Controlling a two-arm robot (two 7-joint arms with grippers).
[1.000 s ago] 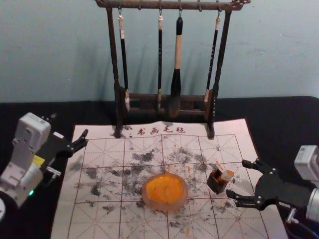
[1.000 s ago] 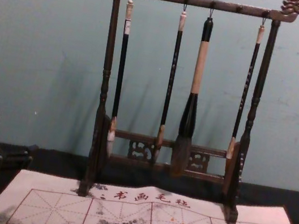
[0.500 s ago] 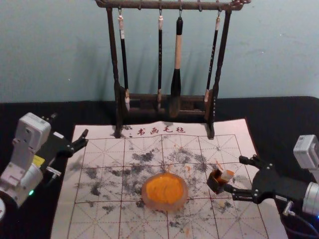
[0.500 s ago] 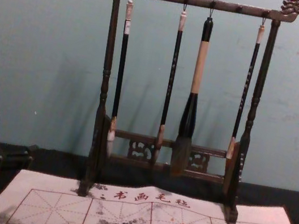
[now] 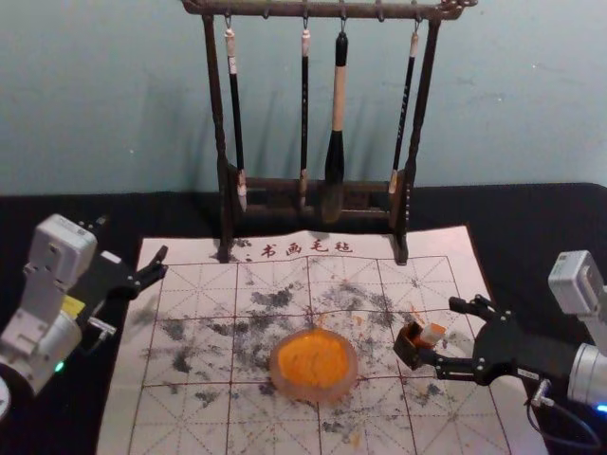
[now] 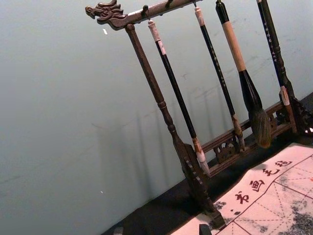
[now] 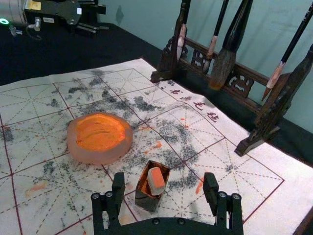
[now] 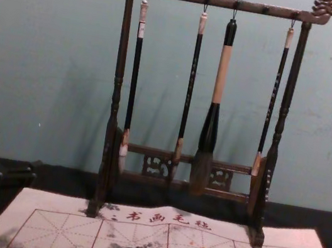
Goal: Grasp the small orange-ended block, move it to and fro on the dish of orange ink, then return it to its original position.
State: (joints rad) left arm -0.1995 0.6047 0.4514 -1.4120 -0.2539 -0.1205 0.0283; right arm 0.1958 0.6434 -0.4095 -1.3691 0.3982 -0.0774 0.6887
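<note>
Small orange-ended block [image 7: 156, 180]: sitting aslant in an open dark box [image 7: 145, 199], orange end up; in the head view it lies at about 3 o'clock from the dish.
Dish of orange ink [image 5: 313, 391]: resting on the gridded mat [image 5: 190, 417], apart from the box, with the brush rack [image 5: 222, 123] out toward 11 to 1 o'clock.
Right pincer [image 7: 164, 183]: fingers wide apart, holding nothing, just beside the box on its 3 to 4 o'clock side in the head view; whether a fingertip touches the box, I cannot tell.
Left pincer [image 6: 161, 230]: idle at about 10 o'clock from the dish in the head view, fingers apart.
Done: by my judgement, the reach is nearly made and the opening roughly lined up with the block; no grasp.
To do: close on the block, lift it clear, carry it toward 9 o'clock to the dish, work it to and fro in the ink, then set it back in its box.
Stage: early, I would say; the inking and the return both lie ahead.
</note>
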